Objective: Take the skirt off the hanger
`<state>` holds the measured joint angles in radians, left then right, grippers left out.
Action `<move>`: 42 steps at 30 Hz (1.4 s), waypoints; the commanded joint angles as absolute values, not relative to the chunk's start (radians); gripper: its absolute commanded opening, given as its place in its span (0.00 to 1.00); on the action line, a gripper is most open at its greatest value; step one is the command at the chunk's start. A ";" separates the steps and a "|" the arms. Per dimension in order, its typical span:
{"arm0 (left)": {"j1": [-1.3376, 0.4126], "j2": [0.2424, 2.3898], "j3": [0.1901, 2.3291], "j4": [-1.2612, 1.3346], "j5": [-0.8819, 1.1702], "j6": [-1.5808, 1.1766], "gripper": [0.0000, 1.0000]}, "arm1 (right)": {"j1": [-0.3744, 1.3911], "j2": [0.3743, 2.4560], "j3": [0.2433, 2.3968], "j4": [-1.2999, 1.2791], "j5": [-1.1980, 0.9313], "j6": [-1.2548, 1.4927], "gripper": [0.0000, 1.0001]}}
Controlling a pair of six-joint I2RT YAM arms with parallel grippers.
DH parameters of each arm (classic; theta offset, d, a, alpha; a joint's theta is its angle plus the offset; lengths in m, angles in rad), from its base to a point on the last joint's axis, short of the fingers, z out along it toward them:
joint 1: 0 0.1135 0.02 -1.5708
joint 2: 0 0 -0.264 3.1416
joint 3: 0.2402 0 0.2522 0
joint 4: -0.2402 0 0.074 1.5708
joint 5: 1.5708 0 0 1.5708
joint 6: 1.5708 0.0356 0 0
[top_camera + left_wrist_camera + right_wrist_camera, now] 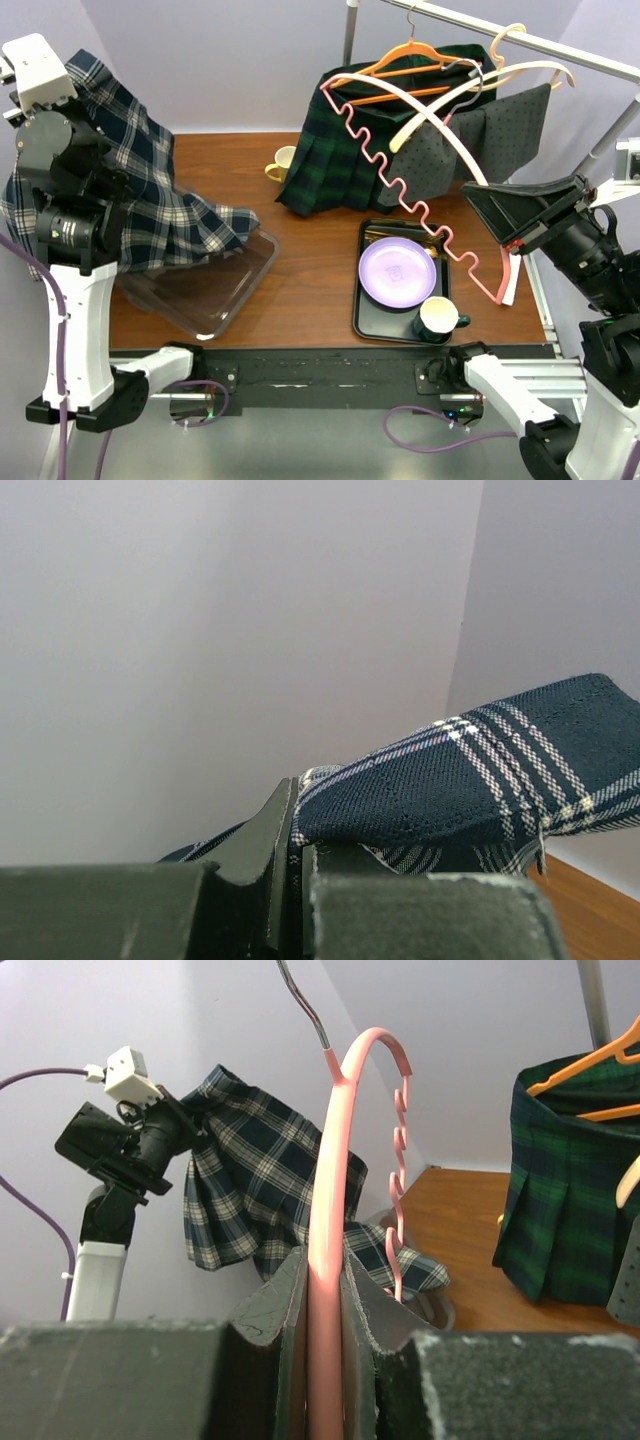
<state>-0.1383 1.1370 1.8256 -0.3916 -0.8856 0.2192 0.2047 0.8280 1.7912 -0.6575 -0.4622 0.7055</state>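
Observation:
The navy and white plaid skirt (160,190) hangs high at the left, free of any hanger, with its lower end draped into a clear plastic bin (215,285). My left gripper (290,800) is shut on the skirt's edge (470,780). The pink hanger (400,190) has a wavy bar. It stretches empty across the table from the right, tilted, with its hook end near the rack. My right gripper (325,1270) is shut on the hanger's pink arm (335,1160). In the right wrist view the skirt (260,1180) hangs apart from the hanger.
On the table stands a black tray (370,310) holding a purple plate (397,272) and a dark mug (437,318). A yellow mug (282,163) sits at the back. A green plaid skirt (330,160) and a grey dotted garment (470,150) hang from the rail (560,45).

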 commanded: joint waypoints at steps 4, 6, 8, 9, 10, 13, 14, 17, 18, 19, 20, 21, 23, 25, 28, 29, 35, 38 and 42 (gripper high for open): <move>-0.135 1.121 2.040 -0.391 -0.828 0.181 0.00 | 0.204 0.819 1.806 -0.565 -0.443 0.710 0.00; -0.135 1.105 2.007 -0.376 -0.809 0.179 0.00 | 0.204 0.815 1.799 -0.558 -0.445 0.718 0.00; -0.135 1.083 1.950 -0.364 -0.788 0.172 0.00 | 0.204 0.815 1.793 -0.557 -0.448 0.724 0.00; -0.135 1.078 1.936 -0.362 -0.788 0.167 0.00 | 0.203 0.815 1.790 -0.557 -0.448 0.723 0.00; -0.135 1.077 1.922 -0.362 -0.788 0.163 0.00 | 0.202 0.815 1.792 -0.557 -0.449 0.726 0.00; -0.135 1.088 1.887 -0.373 -0.790 0.153 0.00 | 0.204 0.819 1.793 -0.560 -0.451 0.723 0.00; -0.135 1.091 1.891 -0.377 -0.796 0.149 0.00 | 0.204 0.821 1.796 -0.561 -0.448 0.719 0.00; -0.135 1.088 1.899 -0.371 -0.798 0.158 0.00 | 0.203 0.833 1.810 -0.569 -0.449 0.715 0.00; -0.135 1.088 1.907 -0.373 -0.798 0.161 0.00 | 0.204 0.834 1.810 -0.568 -0.451 0.713 0.00; -0.135 1.088 1.925 -0.377 -0.796 0.164 0.00 | 0.204 0.834 1.810 -0.560 -0.451 0.719 0.00; -0.135 1.086 1.940 -0.400 -0.796 0.164 0.00 | 0.204 0.834 1.807 -0.557 -0.451 0.722 0.00; -0.135 1.088 1.954 -0.413 -0.795 0.152 0.00 | 0.204 0.833 1.799 -0.551 -0.453 0.724 0.00; -0.135 1.072 1.967 -0.413 -0.770 0.147 0.00 | 0.203 0.833 1.792 -0.540 -0.453 0.732 0.00; -0.135 1.060 1.964 -0.410 -0.749 0.141 0.00 | 0.203 0.834 1.783 -0.534 -0.453 0.735 0.00; -0.135 1.068 1.983 -0.434 -0.741 0.130 0.00 | 0.203 0.833 1.778 -0.529 -0.459 0.741 0.00; -0.135 1.071 1.988 -0.451 -0.735 0.126 0.00 | 0.202 0.833 1.779 -0.529 -0.460 0.742 0.00; -0.135 1.069 2.037 -0.488 -0.704 0.089 0.00 | 0.204 0.847 1.805 -0.548 -0.462 0.729 0.00; -0.135 1.062 2.083 -0.486 -0.675 0.078 0.00 | 0.204 0.850 1.810 -0.551 -0.462 0.727 0.00; -0.135 1.043 2.106 -0.476 -0.617 0.066 0.00 | 0.203 0.845 1.798 -0.540 -0.468 0.733 0.00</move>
